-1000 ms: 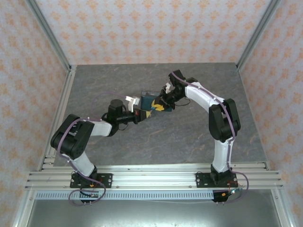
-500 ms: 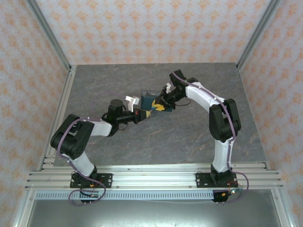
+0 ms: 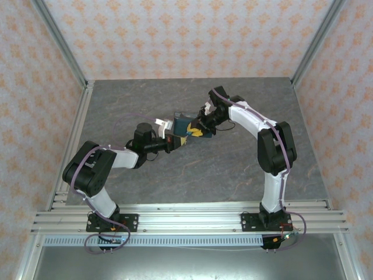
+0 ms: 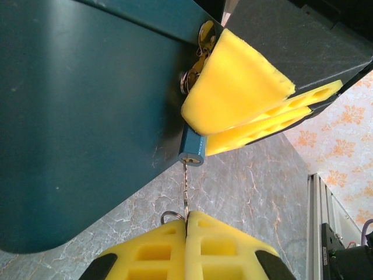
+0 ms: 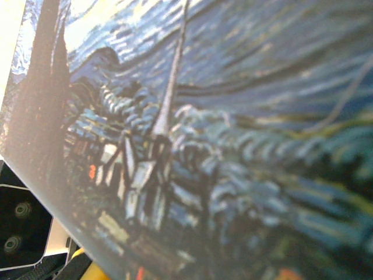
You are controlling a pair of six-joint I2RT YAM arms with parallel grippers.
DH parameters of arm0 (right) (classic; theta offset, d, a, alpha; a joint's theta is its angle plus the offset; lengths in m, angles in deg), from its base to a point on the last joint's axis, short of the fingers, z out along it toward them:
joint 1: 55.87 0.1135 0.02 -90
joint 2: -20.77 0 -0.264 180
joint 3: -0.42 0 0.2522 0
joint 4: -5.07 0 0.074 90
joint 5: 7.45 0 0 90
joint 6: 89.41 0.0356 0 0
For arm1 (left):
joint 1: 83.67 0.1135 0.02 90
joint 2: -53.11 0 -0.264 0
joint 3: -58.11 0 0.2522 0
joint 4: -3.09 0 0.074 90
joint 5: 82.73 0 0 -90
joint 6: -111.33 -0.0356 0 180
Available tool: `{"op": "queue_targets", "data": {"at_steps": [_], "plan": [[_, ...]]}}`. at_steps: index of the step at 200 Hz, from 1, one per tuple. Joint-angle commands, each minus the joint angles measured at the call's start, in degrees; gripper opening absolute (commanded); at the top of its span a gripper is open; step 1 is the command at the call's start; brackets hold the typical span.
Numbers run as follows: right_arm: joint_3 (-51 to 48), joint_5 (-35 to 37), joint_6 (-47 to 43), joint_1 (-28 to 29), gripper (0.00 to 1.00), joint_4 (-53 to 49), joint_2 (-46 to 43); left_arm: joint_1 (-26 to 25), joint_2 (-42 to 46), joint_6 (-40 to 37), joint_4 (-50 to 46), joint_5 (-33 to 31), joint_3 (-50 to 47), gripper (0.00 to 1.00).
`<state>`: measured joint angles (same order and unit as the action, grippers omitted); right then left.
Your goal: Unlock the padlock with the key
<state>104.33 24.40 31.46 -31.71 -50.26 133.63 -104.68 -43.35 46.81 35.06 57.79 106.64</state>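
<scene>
Grey counter (image 4: 250,175) below: left tool (image 4: 186,219) pinches the key (image 4: 185,182), its tip just at the padlock (image 4: 192,151) our right tool (image 4: 201,131) clamps; we should push it in squarely, gently.

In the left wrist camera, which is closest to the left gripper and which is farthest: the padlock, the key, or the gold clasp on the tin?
1. The key, pinched in the left gripper at the bottom.
2. The padlock, just above, at the key's tip.
3. The gold clasp, highest up, at the edge of the tin.
</scene>
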Motion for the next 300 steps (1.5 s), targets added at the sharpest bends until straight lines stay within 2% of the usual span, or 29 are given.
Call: {"op": "queue_targets", "data": {"at_steps": [1,133,300], "plan": [[-0.70,-1.96,0.06,-0.17,0.00,-0.28,-2.54,-0.34,1.93,-1.22,3.16,-0.51,0.33,0.00],[-1.34,-2.58,-0.46,-0.16,0.00,-0.72,-3.37,-0.34,2.91,-1.78,1.03,-1.87,-0.13,0.00],[-4.87,-3.90,4.48,-0.17,0.00,5.45,-4.93,-2.01,-2.39,3.95,7.99,-3.19,1.01,0.00]]}}
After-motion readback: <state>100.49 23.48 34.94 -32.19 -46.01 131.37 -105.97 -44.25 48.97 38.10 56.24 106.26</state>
